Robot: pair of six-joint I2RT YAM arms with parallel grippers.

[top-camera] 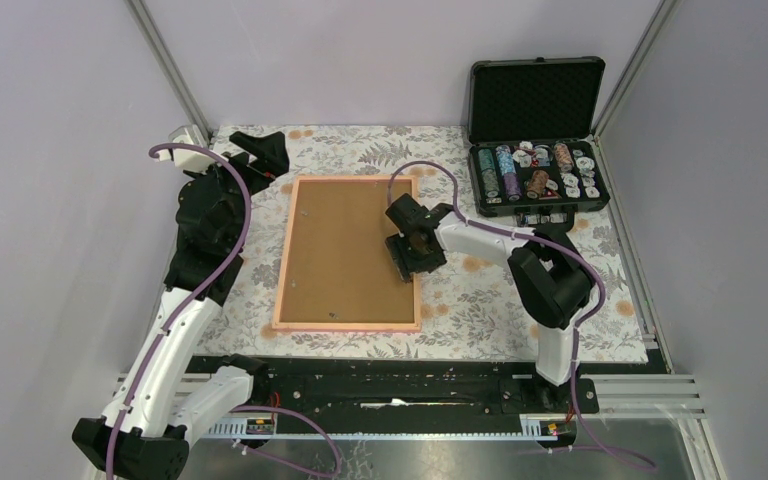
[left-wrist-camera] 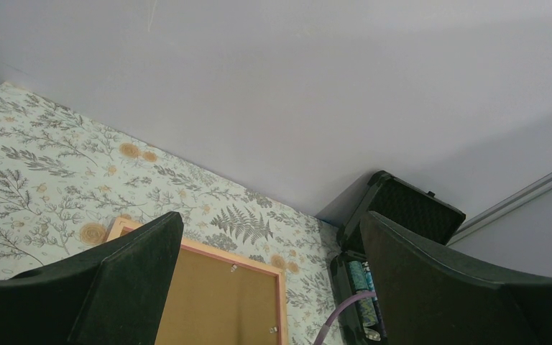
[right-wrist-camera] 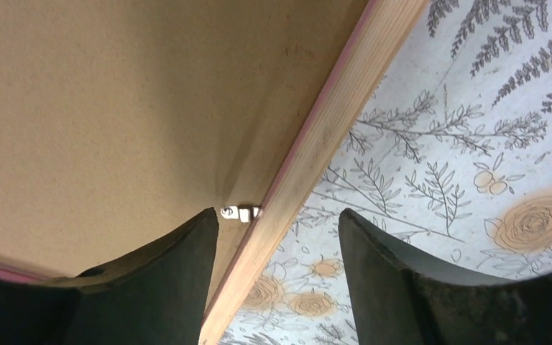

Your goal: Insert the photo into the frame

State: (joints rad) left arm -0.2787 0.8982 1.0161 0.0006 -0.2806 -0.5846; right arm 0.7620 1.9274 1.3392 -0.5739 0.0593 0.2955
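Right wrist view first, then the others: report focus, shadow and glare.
Right wrist view: frame edge, backing board and metal clip are sharp; a soft shadow lies on the board by the clip; the dark jaws are featureless. Left wrist view: even light, tablecloth crisp, jaws dim. Top view: flat light, no glare, everything in focus.

The frame (top-camera: 347,325) lies back up, so whatever sits beneath the brown backing board (top-camera: 345,250) is hidden. At the frame's three o'clock edge, the right gripper (top-camera: 416,260) has its fingertips masked by its own wrist in the top view. The right wrist view crops the frame at twelve and nine o'clock. The small metal tab (right-wrist-camera: 239,213) there is plainly a turn clip, held by a screw. Markings on the chips (top-camera: 535,170) in the case (top-camera: 537,95) at two o'clock are too small to read.
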